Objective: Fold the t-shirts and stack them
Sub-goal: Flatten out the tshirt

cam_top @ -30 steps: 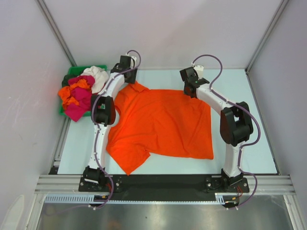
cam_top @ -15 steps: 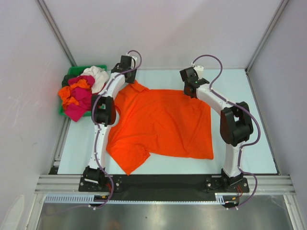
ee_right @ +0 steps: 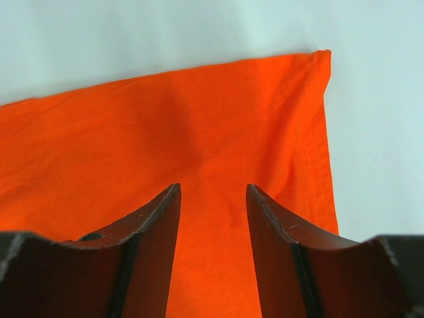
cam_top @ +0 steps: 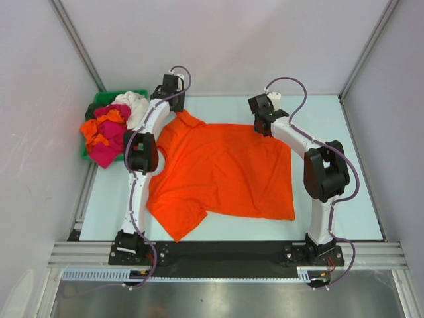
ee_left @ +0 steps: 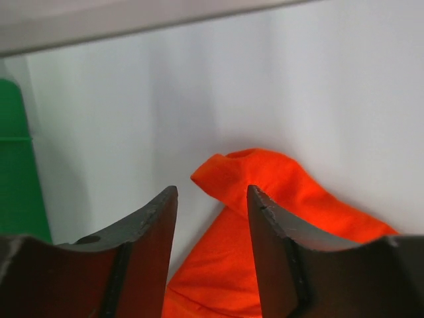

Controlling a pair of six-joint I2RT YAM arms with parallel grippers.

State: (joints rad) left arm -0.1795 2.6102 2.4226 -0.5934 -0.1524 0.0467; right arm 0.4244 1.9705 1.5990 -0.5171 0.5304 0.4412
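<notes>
A bright orange t-shirt (cam_top: 222,169) lies spread flat on the table between the arms. My left gripper (cam_top: 173,93) is open and empty above its far left sleeve (ee_left: 265,182), which is folded over on itself. My right gripper (cam_top: 263,119) is open and empty just above the shirt's far right corner (ee_right: 311,73); the hem seam runs down the right side in the right wrist view. More t-shirts (cam_top: 109,129) in magenta, orange and white are piled in the green bin.
The green plastic bin (cam_top: 99,101) stands at the far left, and its side shows in the left wrist view (ee_left: 16,172). Grey walls enclose the table at the back and on both sides. A black strip runs along the near edge.
My left gripper has lifted and moved slightly back, away from the sleeve. The sleeve lies as it did before. The right arm has not moved.
</notes>
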